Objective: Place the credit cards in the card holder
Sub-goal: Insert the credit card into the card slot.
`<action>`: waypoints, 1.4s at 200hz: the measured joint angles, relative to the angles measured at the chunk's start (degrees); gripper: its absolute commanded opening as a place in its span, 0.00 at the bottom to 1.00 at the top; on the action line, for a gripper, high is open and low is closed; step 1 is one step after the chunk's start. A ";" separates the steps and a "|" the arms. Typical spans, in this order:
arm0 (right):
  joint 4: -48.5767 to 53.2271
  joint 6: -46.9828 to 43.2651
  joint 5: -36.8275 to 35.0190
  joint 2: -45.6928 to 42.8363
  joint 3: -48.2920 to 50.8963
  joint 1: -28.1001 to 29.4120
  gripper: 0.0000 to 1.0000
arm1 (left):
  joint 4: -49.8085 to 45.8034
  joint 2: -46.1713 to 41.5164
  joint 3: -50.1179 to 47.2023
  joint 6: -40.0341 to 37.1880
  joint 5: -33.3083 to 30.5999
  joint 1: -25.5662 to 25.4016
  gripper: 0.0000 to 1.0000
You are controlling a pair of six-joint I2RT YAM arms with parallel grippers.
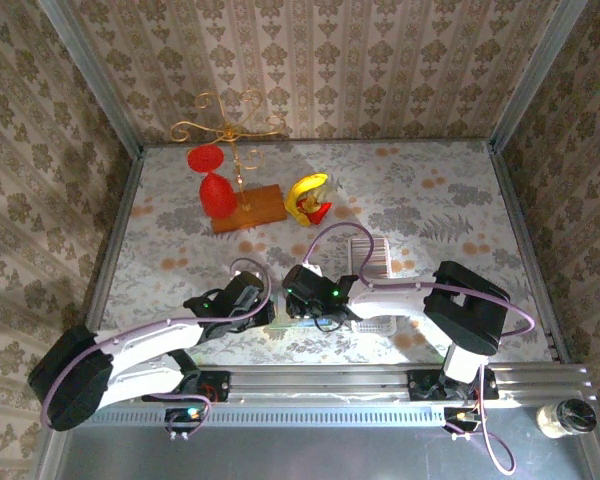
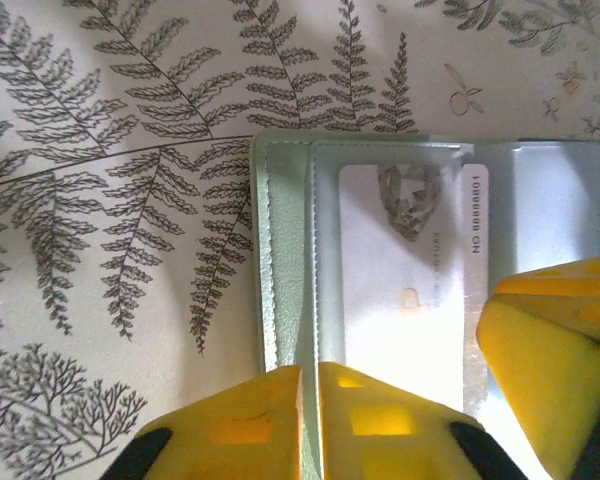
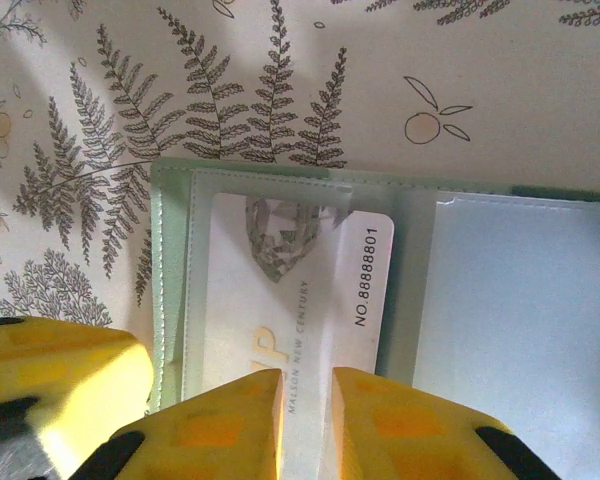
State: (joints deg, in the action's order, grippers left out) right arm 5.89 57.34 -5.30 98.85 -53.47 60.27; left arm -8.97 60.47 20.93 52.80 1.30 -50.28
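Fern-printed tablecloth [image 3: 480, 80] carries the open card holder [image 3: 520, 320] at frame centre, one thin credit card [image 3: 230, 300], judged stiff and slick, partly seated in its left pocket, best pushed at the protruding numbered edge; left gripper [image 2: 310, 375] and right gripper [image 3: 307, 380] stand nearly closed over it, actual grip cannot be told.

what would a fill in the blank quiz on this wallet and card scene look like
The card holder lies ___ on the tablecloth.
That cloth is printed with ___ leaves.
The right gripper has ___ fingers pinching the credit card.
The card's printed number ends in ___.
Missing words: open; fern; yellow; 01
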 measured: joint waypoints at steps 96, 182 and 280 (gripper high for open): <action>0.83 -0.07 -0.26 0.72 0.00 0.00 0.24 | -0.83 -0.04 -0.72 0.15 -0.22 2.01 0.21; 0.57 0.04 0.04 1.84 -0.50 0.02 0.24 | 3.45 4.48 -1.44 0.35 1.16 2.40 0.11; 1.77 0.00 0.11 2.47 -2.12 0.33 0.29 | 4.52 4.79 -1.46 0.35 1.53 2.49 0.10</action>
State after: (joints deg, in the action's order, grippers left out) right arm 7.66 57.34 -5.19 101.32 -55.59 60.60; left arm -4.45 65.25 19.46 53.15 2.83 -47.79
